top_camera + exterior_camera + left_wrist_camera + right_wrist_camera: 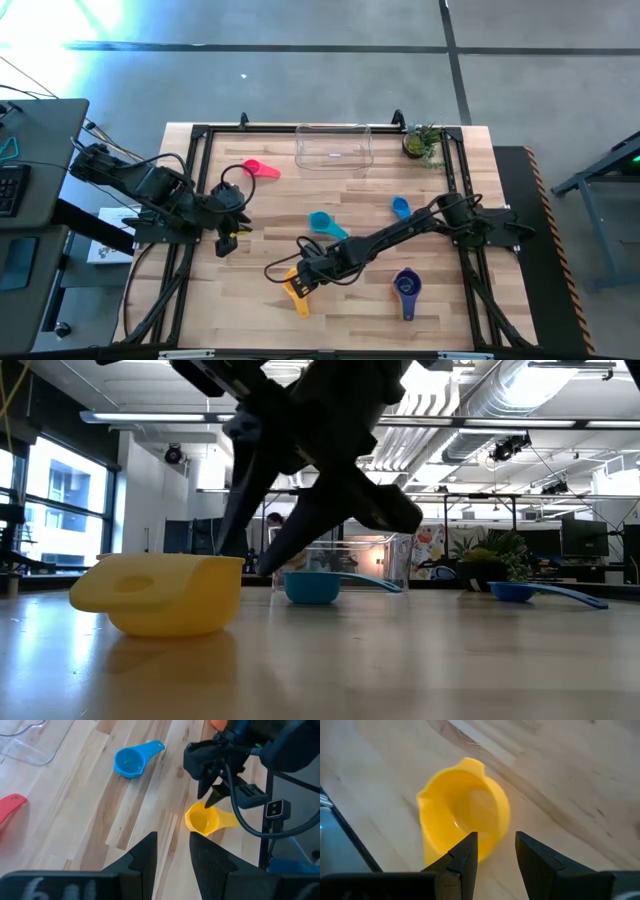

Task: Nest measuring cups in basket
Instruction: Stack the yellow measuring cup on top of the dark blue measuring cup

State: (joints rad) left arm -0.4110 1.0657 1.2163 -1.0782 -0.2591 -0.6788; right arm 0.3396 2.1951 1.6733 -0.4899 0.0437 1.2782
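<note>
My right hand (pixel 303 274) is right at the yellow cup (pixel 296 290), hovering just over its bowl end on the side toward the basket (pixel 334 147). Fingers parted a narrow gap, nothing between them; in the wrist view the cup's rim (pixel 465 815) sits just ahead of the fingertips (pixel 465 851), not inside the gap yet

Key relation: the yellow cup lies on the surface (pixel 350 320) well away from the basket, near the edge opposite it. Its handle runs from the bowl away from the basket and slightly toward the purple cup (pixel 405 286), so the long axis points roughly away from my hand. Low view shows it upright, bowl open upward (pixel 160 592)

My guess is the next move is a short drop onto the near rim wall, one finger inside the bowl, one outside, not the handle

Left hand (pixel 228 232) waits on the pink cup (pixel 262 169) side of the surface, fingers a narrow gap apart, empty. It's farther from yellow than my right, so right takes this one

Other cups relative to the basket: pink just beside it, teal (pixel 326 223) and blue (pixel 400 208) between the basket and the yellow cup, purple about as far out as yellow. Nothing visible inside the basket yet
</note>
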